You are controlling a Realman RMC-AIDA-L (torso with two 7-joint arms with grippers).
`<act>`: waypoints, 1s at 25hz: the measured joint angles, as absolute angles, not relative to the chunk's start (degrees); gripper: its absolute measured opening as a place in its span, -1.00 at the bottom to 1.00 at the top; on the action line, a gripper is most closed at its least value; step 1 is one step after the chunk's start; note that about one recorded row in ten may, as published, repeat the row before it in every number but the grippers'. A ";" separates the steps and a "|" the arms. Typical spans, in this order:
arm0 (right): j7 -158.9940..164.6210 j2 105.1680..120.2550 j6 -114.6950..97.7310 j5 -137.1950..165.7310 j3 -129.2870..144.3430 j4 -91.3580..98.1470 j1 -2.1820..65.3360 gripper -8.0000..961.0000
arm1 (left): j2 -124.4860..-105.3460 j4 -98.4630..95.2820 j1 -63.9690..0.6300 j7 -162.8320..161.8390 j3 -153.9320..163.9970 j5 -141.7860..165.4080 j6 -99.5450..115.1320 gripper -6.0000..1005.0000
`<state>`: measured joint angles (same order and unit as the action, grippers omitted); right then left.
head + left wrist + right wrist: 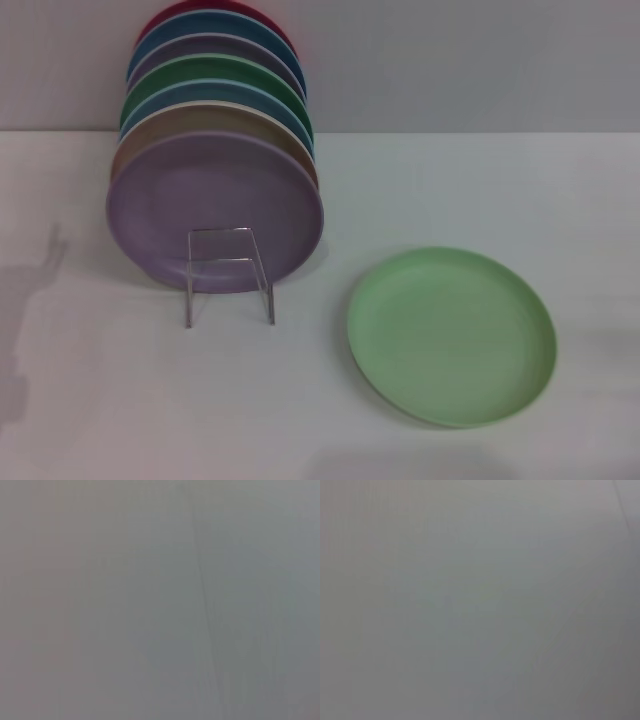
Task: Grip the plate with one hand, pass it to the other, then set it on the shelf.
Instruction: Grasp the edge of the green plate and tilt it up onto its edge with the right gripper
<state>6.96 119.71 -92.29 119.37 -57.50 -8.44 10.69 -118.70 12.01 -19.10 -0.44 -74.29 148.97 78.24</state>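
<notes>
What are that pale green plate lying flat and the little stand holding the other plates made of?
The round pale mint-green plate looks like matte plastic: even colour, soft sheen, no glaze glare. The small thin rack looks like bare metal wire, silvery and slender, though clear acrylic cannot be ruled out. Neither claw is in view.

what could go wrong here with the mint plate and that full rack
1. The pale mint-green plate lies flat on the white table, so a gripper may struggle to get under its low rim.
2. The wire rack already holds a row of plates, the lilac plate frontmost; adding one could knock them or find no free slot.
3. Neither gripper is in view.
</notes>
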 joint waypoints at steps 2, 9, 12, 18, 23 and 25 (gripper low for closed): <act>6.97 119.73 -92.26 119.51 -57.40 -8.44 10.67 0.67 | -118.64 12.16 -18.74 -0.44 -73.99 149.30 78.22 0.62; 7.06 119.83 -93.11 119.65 -57.21 -9.96 9.27 0.67 | -118.74 12.42 -18.24 -0.44 -73.91 149.40 78.64 0.62; 7.07 119.81 -93.66 119.66 -57.21 -10.32 8.83 0.67 | -118.75 12.50 -18.09 -0.44 -73.91 149.40 78.66 0.62; 7.11 119.73 -94.27 119.71 -55.92 -10.16 8.69 0.67 | -118.94 12.59 -17.82 -0.44 -72.35 149.42 78.78 0.62; 7.13 119.72 -96.56 119.68 -54.64 -10.33 8.24 0.67 | -118.98 13.11 -18.01 -0.44 -72.23 149.41 78.87 0.62; 7.15 119.73 -97.29 119.68 -54.37 -10.41 8.19 0.67 | -118.66 13.99 -17.42 0.03 -68.78 149.59 79.33 0.62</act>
